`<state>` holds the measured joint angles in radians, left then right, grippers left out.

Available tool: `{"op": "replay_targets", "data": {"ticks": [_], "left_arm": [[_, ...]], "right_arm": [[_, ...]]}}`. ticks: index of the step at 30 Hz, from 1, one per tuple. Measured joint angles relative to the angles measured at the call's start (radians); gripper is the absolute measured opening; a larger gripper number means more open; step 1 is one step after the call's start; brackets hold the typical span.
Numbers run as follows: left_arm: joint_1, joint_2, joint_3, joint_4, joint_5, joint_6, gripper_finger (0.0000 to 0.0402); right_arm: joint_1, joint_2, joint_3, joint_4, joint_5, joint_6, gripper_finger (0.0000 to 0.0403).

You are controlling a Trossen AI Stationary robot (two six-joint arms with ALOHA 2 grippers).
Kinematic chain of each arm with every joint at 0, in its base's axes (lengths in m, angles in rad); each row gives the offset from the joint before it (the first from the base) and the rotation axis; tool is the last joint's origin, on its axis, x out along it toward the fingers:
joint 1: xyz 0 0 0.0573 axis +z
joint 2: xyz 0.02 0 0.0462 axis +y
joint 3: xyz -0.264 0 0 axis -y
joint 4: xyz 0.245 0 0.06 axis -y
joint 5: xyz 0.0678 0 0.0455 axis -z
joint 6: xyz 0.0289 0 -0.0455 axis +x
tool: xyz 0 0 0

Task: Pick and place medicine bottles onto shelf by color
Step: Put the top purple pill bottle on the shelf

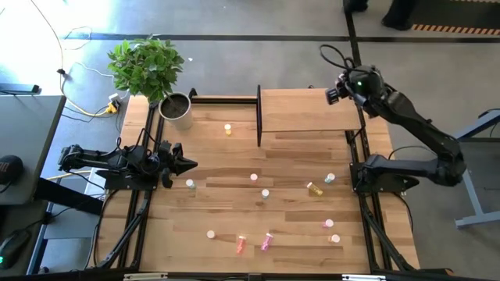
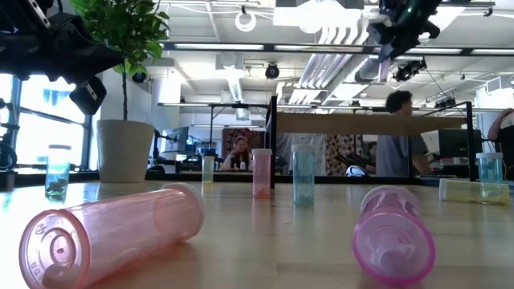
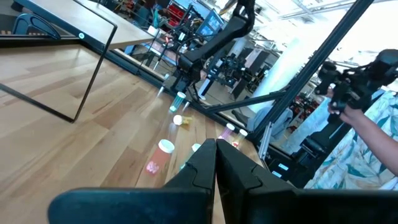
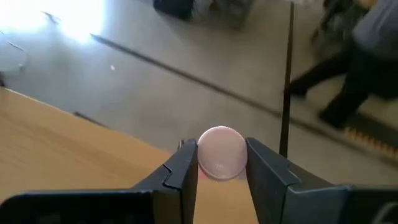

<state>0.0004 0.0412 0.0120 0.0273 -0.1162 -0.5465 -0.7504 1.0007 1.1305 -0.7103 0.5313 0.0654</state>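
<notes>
A pale pink bottle [image 4: 219,152] sat clamped between the fingers of the right gripper [image 4: 221,163], its round cap facing the wrist camera at the lower centre of that picture. In the high view that gripper [image 1: 337,92] hung in the upper right of the frame, over the far right corner of the shelf [image 1: 305,111], whose light-wood board lay bare. Judging from this, the step in hand was the release: the bottle should come down upright and well inside the board's edge, since the wrist view showed floor just beyond the wood. Lowering until the base touched before parting the fingers would keep it from toppling, and this corner should then be kept for pink ones only.

The other medicine bottles [image 1: 266,193] were scattered over the bench [image 1: 219,211] in the lower half of the high view; two pink ones [image 1: 241,245] lay on their sides near the bottom edge, and one yellow [image 1: 227,129] stood left of the shelf. The left gripper [image 1: 186,164] waited with its fingers together at the left side of the frame, near the plant pot [image 1: 176,110]
</notes>
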Motion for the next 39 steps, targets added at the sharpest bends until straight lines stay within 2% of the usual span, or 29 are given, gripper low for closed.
{"op": "replay_targets", "data": {"ticks": [8,15,25,39], "left_arm": [[0.0,0.0,0.0,0.0,0.0,0.0,0.0],[0.0,0.0,0.0,0.0,0.0,0.0,0.0],[0.0,0.0,0.0,0.0,0.0,0.0,0.0],[0.0,0.0,0.0,0.0,0.0,0.0,0.0]], "right_arm": [[-0.024,0.083,0.0,-0.125,-0.015,0.208,0.0099],[-0.024,0.13,0.0,-0.221,0.049,0.319,0.0099],[-0.024,0.22,0.0,-0.239,0.151,0.474,0.0099],[-0.07,0.309,0.0,-0.235,0.157,0.537,0.0099]]}}
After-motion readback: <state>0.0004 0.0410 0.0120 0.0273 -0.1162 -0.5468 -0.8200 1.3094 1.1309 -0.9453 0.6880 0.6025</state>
